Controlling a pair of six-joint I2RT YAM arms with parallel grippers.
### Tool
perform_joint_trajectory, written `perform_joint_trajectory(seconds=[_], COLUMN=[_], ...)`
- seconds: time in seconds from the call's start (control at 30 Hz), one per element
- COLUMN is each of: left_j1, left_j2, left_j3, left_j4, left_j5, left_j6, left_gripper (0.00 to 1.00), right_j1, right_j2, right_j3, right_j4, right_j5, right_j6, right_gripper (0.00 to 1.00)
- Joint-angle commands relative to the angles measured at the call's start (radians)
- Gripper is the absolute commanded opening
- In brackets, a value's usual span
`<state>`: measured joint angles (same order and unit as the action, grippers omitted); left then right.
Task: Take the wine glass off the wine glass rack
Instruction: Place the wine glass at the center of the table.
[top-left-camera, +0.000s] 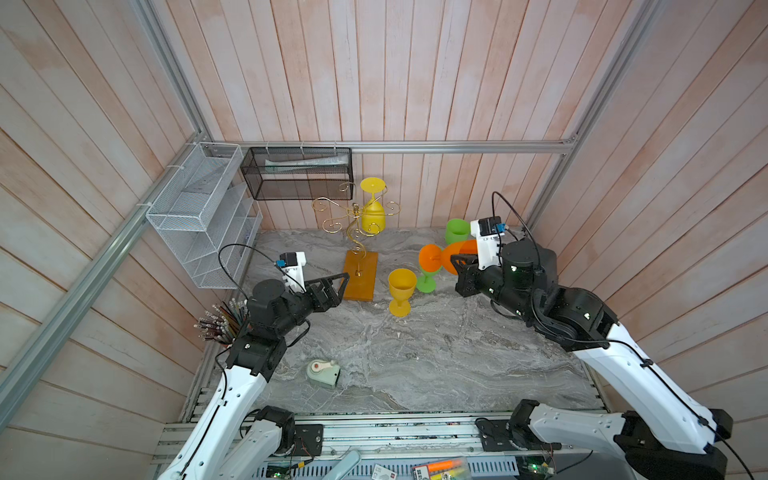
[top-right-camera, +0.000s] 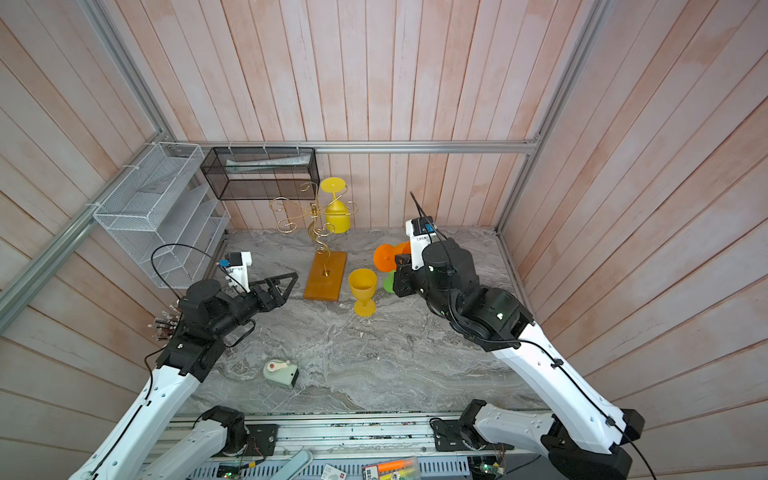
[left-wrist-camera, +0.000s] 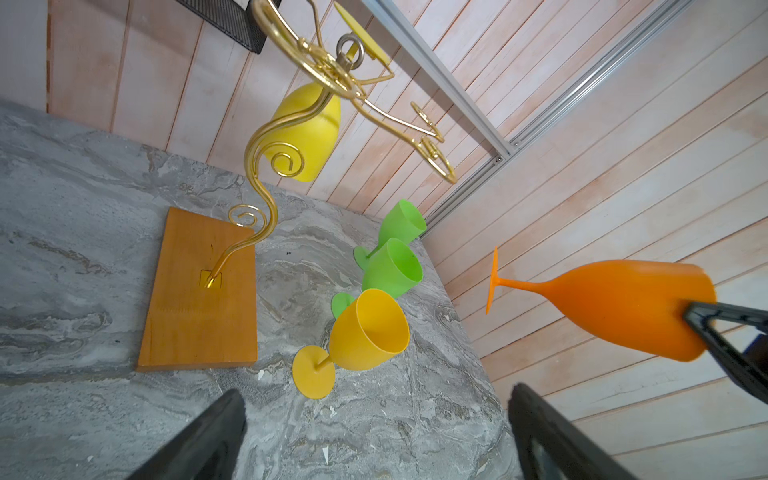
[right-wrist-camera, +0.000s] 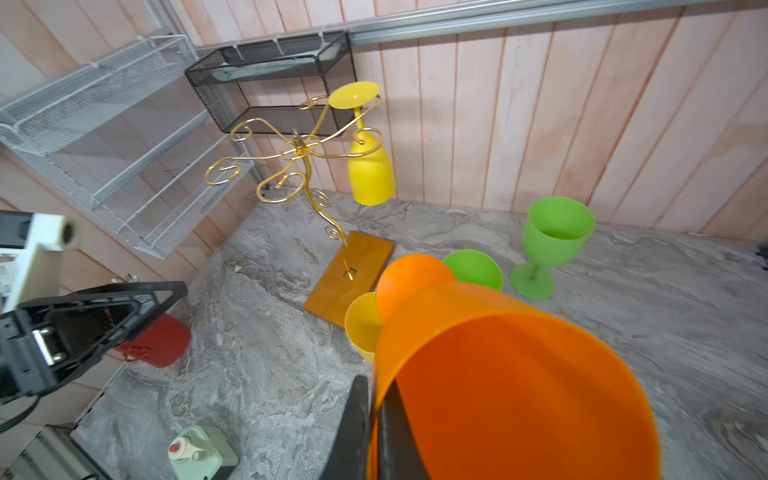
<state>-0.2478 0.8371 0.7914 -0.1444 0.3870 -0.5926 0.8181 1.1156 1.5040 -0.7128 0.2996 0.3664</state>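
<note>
Clenched on the bowl wall of the orange wine glass (right-wrist-camera: 519, 395), right at the rim, one finger outside and one inside: the right jaws; glass held sideways in the air, foot turned toward 9 o'clock in both top views, already off the wine glass rack (top-left-camera: 361, 286) and at about 3 o'clock from its orange-brown base, well apart from the gold scroll arms; near its foot, a green glass (top-left-camera: 428, 282) standing on the tabletop (top-left-camera: 415, 357); left jaws released, spread wide and empty, just beside the base's 9 o'clock edge, contact with it impossible to tell; orange wine glass well apart from them, across the base toward 3 o'clock; hanging upside down from a scroll arm at 12 o'clock of the base, foot uppermost: a yellow wine glass (top-left-camera: 372, 216); upright at 4 o'clock of the base: an amber glass (top-left-camera: 402, 286); upright toward 2 o'clock, near the back wall: a second green glass (top-left-camera: 457, 230). Hidden in both top views behind the right wrist and its white camera mount (top-left-camera: 488, 245): part of the orange bowl; in the right wrist view, orange bowl filling the near field, covering most of the amber glass; in the left wrist view, only two dark finger ends (left-wrist-camera: 199, 440), cut off by the frame edge; behind the left arm (top-left-camera: 266, 299), a bunch of pencils (top-left-camera: 220, 324), holder mostly hidden; small pale-green object (top-left-camera: 323, 372) at 6 o'clock on the tabletop, hard to identify.
</note>
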Motion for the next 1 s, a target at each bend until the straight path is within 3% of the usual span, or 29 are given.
perform_joint_trajectory(seconds=[0.0, 0.3, 0.63, 0.97], left_j1=[0.003, 0.003, 0.007, 0.012], left_j2=[0.009, 0.048, 0.090, 0.091], left_j3=[0.038, 0.112, 0.169, 0.128], left_j4=[-0.030, -0.093, -0.140, -0.150], left_j5=[0.008, 0.021, -0.015, -0.049], left_j6=[0.045, 0.116, 0.185, 0.204], left_gripper=[1.00, 1.00, 1.00, 1.00], right_j1=[-0.041, -0.157, -0.206, -0.209], right_j2=[0.010, 0.059, 0.129, 0.240], right_j3=[-0.013, -0.091, -0.212, -0.232], right_j4=[-0.091, -0.112, -0.053, -0.006], right_j5=[0.047, -0.059, -0.150, -0.181], right_j6=[0.035, 0.046, 0.026, -0.001], right_gripper=[0.00, 0.00, 0.00, 0.00])
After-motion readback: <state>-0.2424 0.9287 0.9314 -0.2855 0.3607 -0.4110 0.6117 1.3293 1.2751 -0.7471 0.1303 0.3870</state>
